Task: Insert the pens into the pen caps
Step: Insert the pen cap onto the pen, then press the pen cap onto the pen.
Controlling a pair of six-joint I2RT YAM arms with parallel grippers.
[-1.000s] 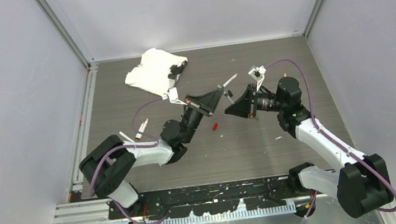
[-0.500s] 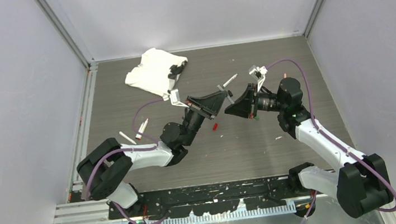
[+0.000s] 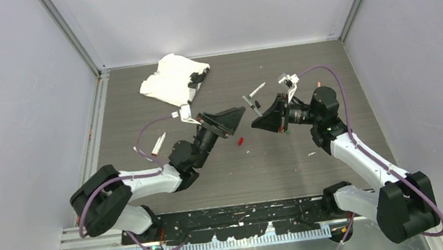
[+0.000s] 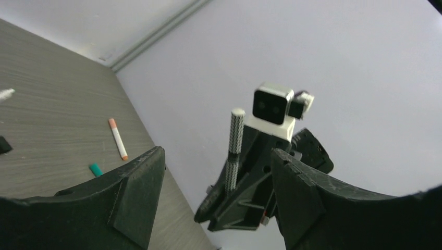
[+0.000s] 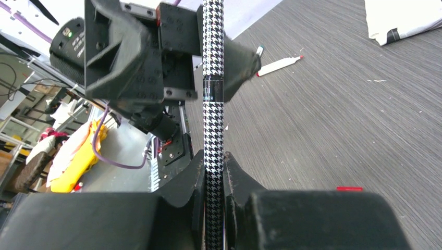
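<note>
My right gripper (image 5: pixel 212 166) is shut on a slim black-and-white patterned pen (image 5: pixel 212 78), which sticks straight out of the jaws and has a dark band partway up. From above this pen (image 3: pixel 247 103) looks grey at my right gripper (image 3: pixel 256 121). My left gripper (image 3: pixel 235 118) faces it a short way to the left, open and empty (image 4: pixel 216 192). In the left wrist view the pen (image 4: pixel 234 146) stands apart from both fingers. A red cap (image 3: pixel 240 140) lies on the table below the grippers. Loose pens lie at the back (image 3: pixel 257 89) and left (image 3: pixel 158 143).
A crumpled white cloth (image 3: pixel 170 80) lies at the back left of the grey table (image 3: pixel 286 161). A pen with orange ends (image 4: pixel 118 138) and a teal cap (image 4: pixel 95 169) lie near the wall. Walls close in both sides.
My left gripper has opened, let go of the patterned pen and drawn back to the left. My right gripper has stayed put, still shut on the pen.
</note>
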